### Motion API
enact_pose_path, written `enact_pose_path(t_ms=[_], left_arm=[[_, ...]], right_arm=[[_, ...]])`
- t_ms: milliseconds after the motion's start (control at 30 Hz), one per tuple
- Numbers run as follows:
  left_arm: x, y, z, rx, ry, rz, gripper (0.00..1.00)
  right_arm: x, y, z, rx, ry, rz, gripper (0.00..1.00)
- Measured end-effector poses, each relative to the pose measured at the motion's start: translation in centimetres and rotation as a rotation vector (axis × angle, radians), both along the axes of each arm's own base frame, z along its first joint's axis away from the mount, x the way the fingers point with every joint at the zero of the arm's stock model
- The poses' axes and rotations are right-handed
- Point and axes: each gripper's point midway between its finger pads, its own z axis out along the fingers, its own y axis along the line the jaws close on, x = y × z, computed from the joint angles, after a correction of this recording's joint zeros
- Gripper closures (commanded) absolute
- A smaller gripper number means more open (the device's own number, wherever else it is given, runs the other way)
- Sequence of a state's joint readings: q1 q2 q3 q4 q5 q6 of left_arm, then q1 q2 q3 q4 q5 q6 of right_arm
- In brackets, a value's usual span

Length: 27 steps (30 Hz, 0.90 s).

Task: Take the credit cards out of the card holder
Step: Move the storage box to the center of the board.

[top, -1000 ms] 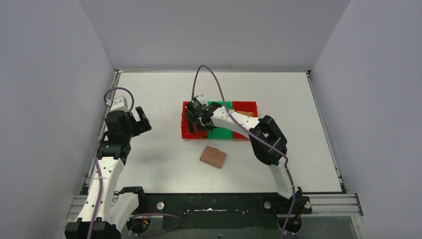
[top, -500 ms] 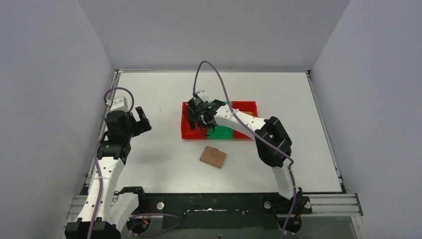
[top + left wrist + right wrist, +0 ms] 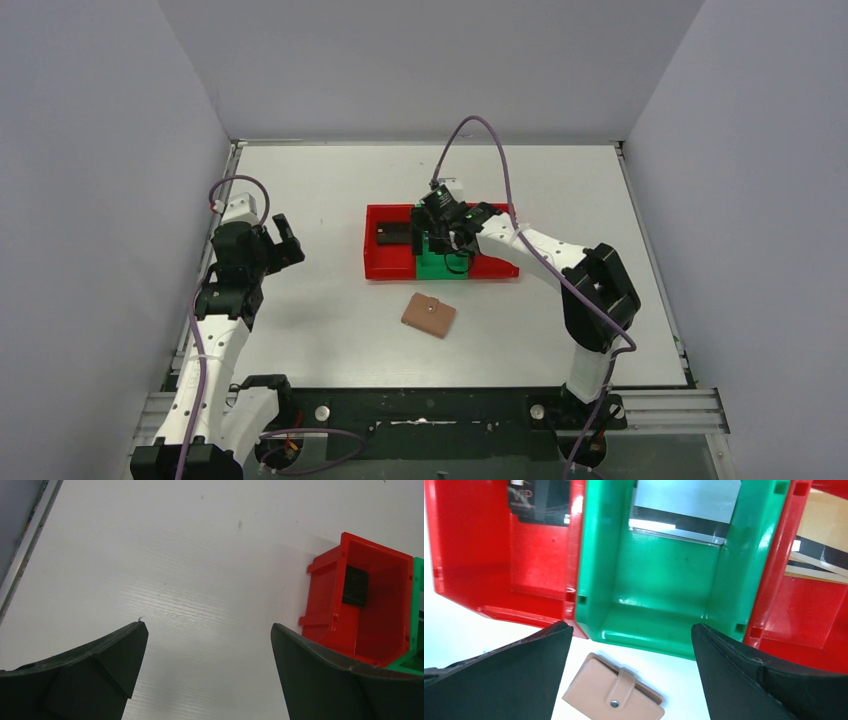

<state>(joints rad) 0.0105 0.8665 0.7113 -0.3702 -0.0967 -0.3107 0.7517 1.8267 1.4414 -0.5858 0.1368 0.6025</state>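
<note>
Hovers over green bin with right gripper spread wide, silver-grey card inside, closed card holder just nearer, left gripper likewise spread at left.

The card holder looks like tan leather, matt, with a fine grain; its small snap is perhaps metal, though it is too small to be sure. The red bin and the green bin are smooth glossy plastic with bright reflections. The silver-grey card has a smooth face and a shiny dark stripe. The table is white, matt, faintly ribbed. The fingers of the left gripper are matt black plastic.
</note>
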Motion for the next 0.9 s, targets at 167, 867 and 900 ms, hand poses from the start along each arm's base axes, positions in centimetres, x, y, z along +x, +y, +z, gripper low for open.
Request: enact_pose_path(t_ms=[167, 867, 900], left_arm=[[0.0, 0.0, 0.0, 0.0, 0.0, 0.0, 0.03], [0.0, 0.0, 0.0, 0.0, 0.001, -0.001, 0.03], [0.0, 0.0, 0.0, 0.0, 0.001, -0.001, 0.03]], right_arm=[[-0.6, -1.1, -1.9, 0.032, 0.052, 0.012, 0.06], [-2.1, 2.1, -5.0, 0.125, 0.132, 0.192, 0.05], [-2.3, 2.2, -5.1, 0.124, 0.133, 0.196, 0.05]])
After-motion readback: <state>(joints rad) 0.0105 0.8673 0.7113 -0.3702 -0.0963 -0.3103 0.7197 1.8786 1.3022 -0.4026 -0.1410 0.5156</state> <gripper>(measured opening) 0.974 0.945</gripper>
